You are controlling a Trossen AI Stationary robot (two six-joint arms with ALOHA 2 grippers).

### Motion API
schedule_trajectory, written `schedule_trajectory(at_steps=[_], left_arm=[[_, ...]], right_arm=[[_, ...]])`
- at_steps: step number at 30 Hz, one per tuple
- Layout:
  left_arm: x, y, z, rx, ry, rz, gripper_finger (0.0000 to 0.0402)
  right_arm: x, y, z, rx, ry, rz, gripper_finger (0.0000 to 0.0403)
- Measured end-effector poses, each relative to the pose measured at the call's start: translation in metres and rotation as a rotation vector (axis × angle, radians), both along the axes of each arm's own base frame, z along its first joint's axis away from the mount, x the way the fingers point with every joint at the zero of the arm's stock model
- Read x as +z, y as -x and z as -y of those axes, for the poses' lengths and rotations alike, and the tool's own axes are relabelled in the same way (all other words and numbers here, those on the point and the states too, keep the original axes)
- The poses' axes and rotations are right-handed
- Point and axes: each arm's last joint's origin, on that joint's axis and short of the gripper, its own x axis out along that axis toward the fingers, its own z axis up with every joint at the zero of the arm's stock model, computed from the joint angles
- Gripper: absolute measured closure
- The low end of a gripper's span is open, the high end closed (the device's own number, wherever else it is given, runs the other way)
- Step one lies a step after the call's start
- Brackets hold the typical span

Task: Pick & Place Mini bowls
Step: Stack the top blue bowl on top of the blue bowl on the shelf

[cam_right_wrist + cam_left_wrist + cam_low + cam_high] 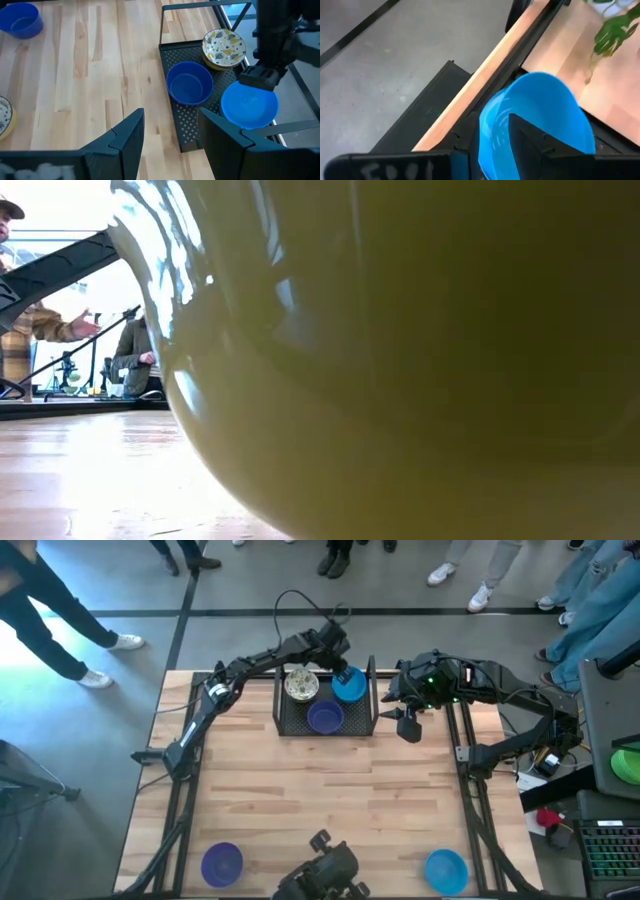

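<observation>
Over the black mesh tray's right corner I have the left gripper part open at a bright blue bowl's rim; the right gripper waits just beside the tray, fingers spread, empty.

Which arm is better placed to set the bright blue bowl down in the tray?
Left: the left gripper is already at the bright blue bowl over the black mesh tray; the right gripper hangs open beside it.
</observation>
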Motion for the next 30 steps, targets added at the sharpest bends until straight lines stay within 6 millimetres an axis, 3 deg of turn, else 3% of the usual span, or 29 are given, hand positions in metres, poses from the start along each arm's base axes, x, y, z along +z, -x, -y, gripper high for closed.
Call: schedule_trajectory(at_steps=[11, 22, 30], left_arm=[[-0.025, 0.001, 0.000, 0.031, 0.008, -0.027, 0.0306], [0.005, 0.002, 0.000, 0.014, -0.059, 0.025, 0.0306], [-0.005, 0.003, 0.000, 0.024, -0.059, 0.003, 0.0306]], right_arm=[[0.000, 0.000, 0.000, 0.000, 0.000, -0.001, 0.0225], [0.000, 0.000, 0.000, 0.002, 0.002, -0.001, 0.0225], [0.000, 0.000, 0.000, 0.000, 0.000, 0.000, 0.0225]])
